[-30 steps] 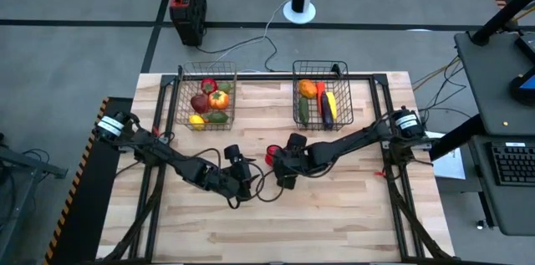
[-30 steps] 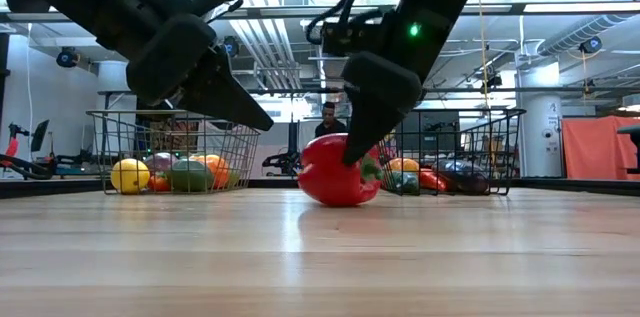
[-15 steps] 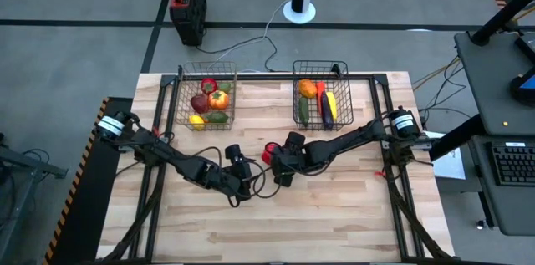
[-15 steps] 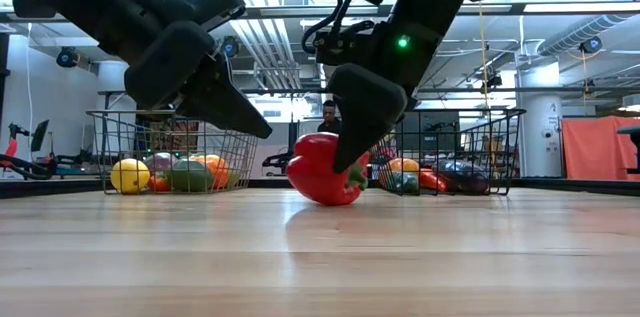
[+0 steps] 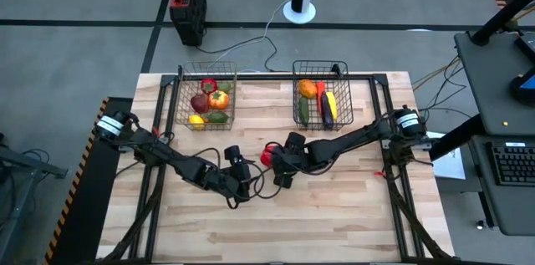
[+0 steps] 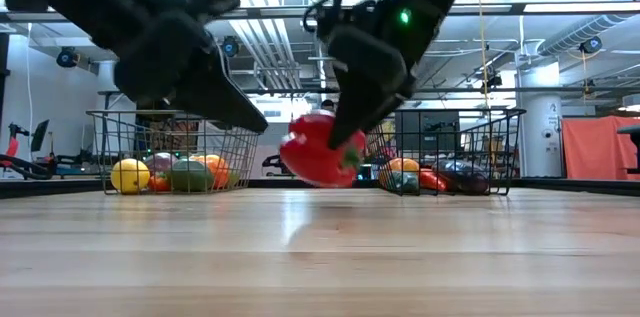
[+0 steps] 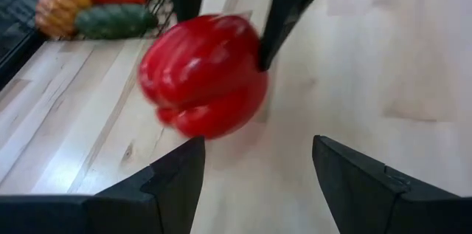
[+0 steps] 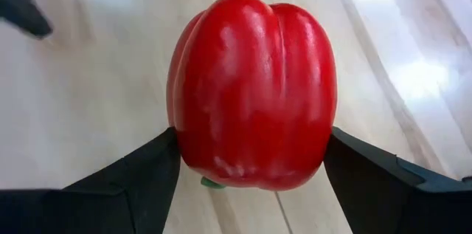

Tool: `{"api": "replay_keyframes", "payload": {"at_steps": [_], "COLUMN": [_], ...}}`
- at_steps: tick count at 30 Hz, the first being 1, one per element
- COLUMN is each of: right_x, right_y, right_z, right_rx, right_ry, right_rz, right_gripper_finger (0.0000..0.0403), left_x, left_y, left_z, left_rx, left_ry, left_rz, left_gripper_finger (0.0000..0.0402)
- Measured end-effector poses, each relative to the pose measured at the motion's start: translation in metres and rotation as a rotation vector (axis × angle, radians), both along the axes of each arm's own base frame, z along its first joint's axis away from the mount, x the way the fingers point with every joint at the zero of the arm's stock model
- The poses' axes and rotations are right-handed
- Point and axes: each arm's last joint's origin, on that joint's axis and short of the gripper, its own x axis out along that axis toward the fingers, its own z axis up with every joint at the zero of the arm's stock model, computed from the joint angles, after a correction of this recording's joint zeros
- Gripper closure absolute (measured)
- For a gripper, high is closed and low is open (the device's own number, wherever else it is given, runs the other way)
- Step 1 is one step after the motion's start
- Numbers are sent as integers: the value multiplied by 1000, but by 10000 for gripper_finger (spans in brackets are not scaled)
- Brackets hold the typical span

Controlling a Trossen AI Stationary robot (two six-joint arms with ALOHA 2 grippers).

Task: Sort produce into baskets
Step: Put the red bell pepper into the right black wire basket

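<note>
A red toy bell pepper (image 5: 268,155) hangs just above the middle of the table, held by my right gripper (image 5: 277,163). It also shows in the low view (image 6: 318,150) and in the right wrist view (image 8: 254,86). My left gripper (image 5: 246,186) is open and empty, just to the pepper's near left, with the pepper ahead of its fingers (image 7: 205,75). Two wire baskets stand at the far edge. The left basket (image 5: 206,66) holds red, orange, yellow and green pieces. The right basket (image 5: 321,63) holds orange, yellow, green and purple pieces. My right gripper pinches the pepper's two opposite sides (image 8: 184,153) between its two fingers (image 8: 136,182), near the end with the green stem. The fingers slant down from above and from the table's right (image 6: 352,122). The pepper is tilted and lifted clear of the table.
A red-and-black box (image 5: 187,2) and a white pole base (image 5: 299,7) stand on the floor beyond the far edge. Bare wood lies across the near half of the table (image 5: 276,227).
My right gripper has risen and drifted slightly toward the table's left with the red pepper. The pepper rested on the table a second ago and now hangs clear of it, tipped a little.
</note>
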Motion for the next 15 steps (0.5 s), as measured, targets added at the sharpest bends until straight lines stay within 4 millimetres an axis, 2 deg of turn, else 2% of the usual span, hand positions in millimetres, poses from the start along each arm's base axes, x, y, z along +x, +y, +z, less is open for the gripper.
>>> {"api": "replay_keyframes", "payload": {"at_steps": [8, 15], "right_x": [8, 8], "right_y": [4, -18], "right_z": [49, 109], "right_rx": [4, -38], "right_ry": [-114, -167], "right_rz": [22, -71], "right_gripper_finger": [106, 106], "left_x": [-20, -43], "left_y": [-17, -29], "left_z": [38, 68], "left_rx": [-25, -41], "left_ry": [-100, -195], "left_rz": [-88, -126], "left_gripper_finger": [169, 169]}}
